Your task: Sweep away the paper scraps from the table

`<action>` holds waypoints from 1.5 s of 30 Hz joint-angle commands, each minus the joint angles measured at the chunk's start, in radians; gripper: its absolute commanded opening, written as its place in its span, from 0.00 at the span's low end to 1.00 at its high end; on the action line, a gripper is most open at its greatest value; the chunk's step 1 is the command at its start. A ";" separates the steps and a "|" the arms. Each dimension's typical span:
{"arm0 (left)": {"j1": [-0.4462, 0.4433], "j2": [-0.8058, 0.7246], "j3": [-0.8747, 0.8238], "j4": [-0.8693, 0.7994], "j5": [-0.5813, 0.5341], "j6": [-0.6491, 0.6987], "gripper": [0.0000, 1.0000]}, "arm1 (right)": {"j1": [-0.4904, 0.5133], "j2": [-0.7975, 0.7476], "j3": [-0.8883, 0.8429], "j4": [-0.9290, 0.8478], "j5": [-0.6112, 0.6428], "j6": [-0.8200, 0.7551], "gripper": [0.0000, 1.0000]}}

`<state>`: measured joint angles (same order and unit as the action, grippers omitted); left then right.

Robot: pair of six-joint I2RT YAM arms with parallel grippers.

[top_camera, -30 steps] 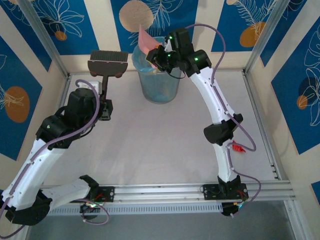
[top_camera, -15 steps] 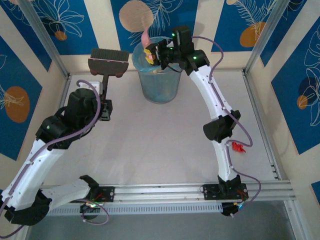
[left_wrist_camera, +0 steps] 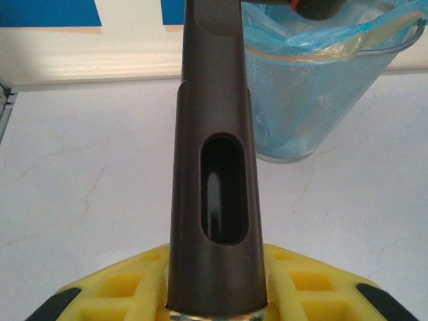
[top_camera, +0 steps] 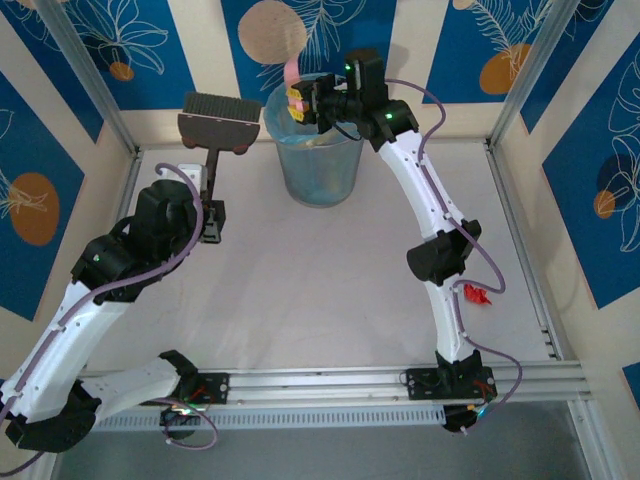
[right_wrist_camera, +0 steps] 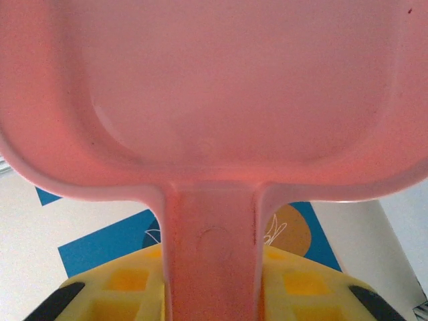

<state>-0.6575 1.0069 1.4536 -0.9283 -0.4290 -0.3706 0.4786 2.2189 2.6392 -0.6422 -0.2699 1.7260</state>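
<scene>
- Since a second ago the right gripper [top_camera: 300, 103] has tipped the pink dustpan [top_camera: 292, 72] from slanting to nearly upright, above the bin [top_camera: 320, 170] at 12 o'clock.
- Its fingers pinch the dustpan's handle.
- The left gripper [top_camera: 212, 218], at 10 o'clock, is clamped on the brush [top_camera: 219, 122] handle — head raised.
- One red paper scrap [top_camera: 475, 293] lies on the table [top_camera: 300, 300] at 4 o'clock, beside the right arm.

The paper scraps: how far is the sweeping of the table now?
Not quite done: most of the table shows no scraps. In hand: the right gripper holds the pink dustpan over the blue bin; the left gripper holds the brush. Left: one red scrap beside the right arm.
</scene>
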 commanded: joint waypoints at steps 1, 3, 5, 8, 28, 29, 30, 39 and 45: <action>-0.016 -0.024 0.003 0.054 -0.041 0.033 0.00 | 0.005 -0.068 0.000 -0.012 0.002 -0.039 0.00; -0.021 -0.026 0.002 0.055 -0.042 0.036 0.00 | 0.005 -0.091 -0.001 -0.054 0.025 -0.091 0.00; -0.023 -0.026 0.002 0.055 -0.043 0.036 0.00 | 0.006 -0.117 -0.002 -0.087 0.050 -0.151 0.00; -0.028 -0.025 0.003 0.055 -0.044 0.036 0.00 | 0.005 -0.160 -0.004 -0.145 0.087 -0.239 0.00; -0.037 0.045 0.031 0.146 0.250 0.058 0.00 | -0.220 -0.925 -0.711 -0.622 0.560 -0.597 0.00; -0.036 0.052 0.032 0.159 0.285 0.056 0.00 | -0.262 -0.945 -0.737 -0.655 0.528 -0.610 0.00; -0.036 0.061 0.033 0.173 0.319 0.055 0.00 | -0.297 -0.960 -0.754 -0.684 0.502 -0.619 0.00; -0.084 0.153 0.007 0.235 0.566 0.021 0.00 | -0.464 -1.041 -0.821 -0.796 0.368 -0.662 0.00; -0.181 0.250 0.029 0.221 0.622 0.058 0.00 | -0.479 -1.101 -0.764 -0.788 0.469 -0.592 0.00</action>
<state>-0.8009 1.2198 1.4540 -0.7547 0.1184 -0.3370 0.0113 1.1534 1.8252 -1.4090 0.1566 1.1015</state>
